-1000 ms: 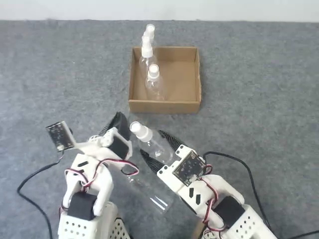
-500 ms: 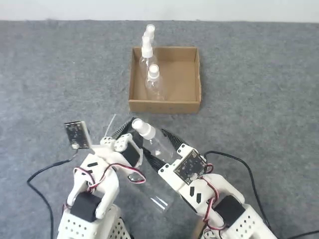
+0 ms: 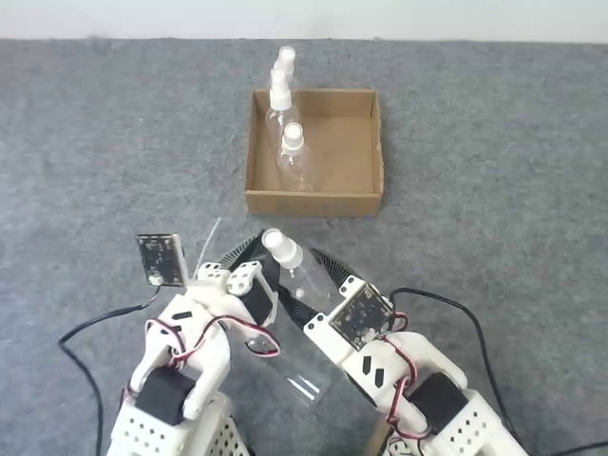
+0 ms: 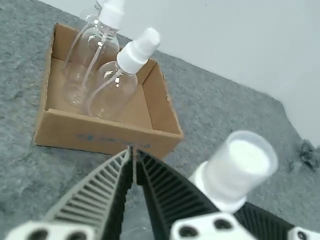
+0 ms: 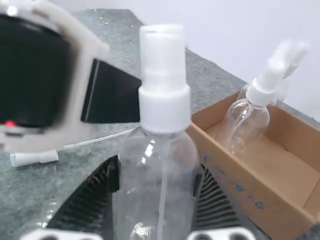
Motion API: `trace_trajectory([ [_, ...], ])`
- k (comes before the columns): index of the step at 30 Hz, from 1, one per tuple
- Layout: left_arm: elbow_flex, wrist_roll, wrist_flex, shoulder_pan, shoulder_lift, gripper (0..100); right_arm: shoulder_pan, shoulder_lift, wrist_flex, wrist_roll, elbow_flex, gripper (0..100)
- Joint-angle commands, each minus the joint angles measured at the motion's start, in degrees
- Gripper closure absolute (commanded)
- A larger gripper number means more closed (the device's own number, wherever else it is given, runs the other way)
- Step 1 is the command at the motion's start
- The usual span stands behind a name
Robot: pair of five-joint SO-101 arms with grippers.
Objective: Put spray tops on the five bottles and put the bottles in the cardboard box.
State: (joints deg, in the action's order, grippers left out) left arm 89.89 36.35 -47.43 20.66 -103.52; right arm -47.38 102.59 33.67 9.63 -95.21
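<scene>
Right arm [image 3: 380,356] reaches low toward the cardboard box [image 3: 313,202]. The right gripper [image 3: 306,283] is clamped around a clear bottle [image 5: 155,165] with its spray top [image 3: 282,249] already on, just on the near side of the box's front wall. Left arm [image 3: 185,332] leans in from the left. The left gripper [image 4: 132,151] has its jaws pressed together, tips right beside that spray top. Capped bottles [image 3: 293,152] stand in the box's left side. A bare bottle [image 3: 299,378] lies between the arm bases.
</scene>
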Motion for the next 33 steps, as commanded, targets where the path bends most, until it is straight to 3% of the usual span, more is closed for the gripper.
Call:
trace_trajectory([
  [1,-0.84,-0.62,-0.18,2.99,-0.88,99,-1.01,-0.04,0.48,-0.09,-1.23,99.2],
  [28,-5.67,-3.43,-8.88,3.96,-0.88,99,-0.66,0.04,2.07,-0.09,-1.23,99.2],
  [33,-5.41,-3.43,-9.14,7.56,-0.88,99,-0.66,0.04,1.98,-0.09,-1.23,99.2],
])
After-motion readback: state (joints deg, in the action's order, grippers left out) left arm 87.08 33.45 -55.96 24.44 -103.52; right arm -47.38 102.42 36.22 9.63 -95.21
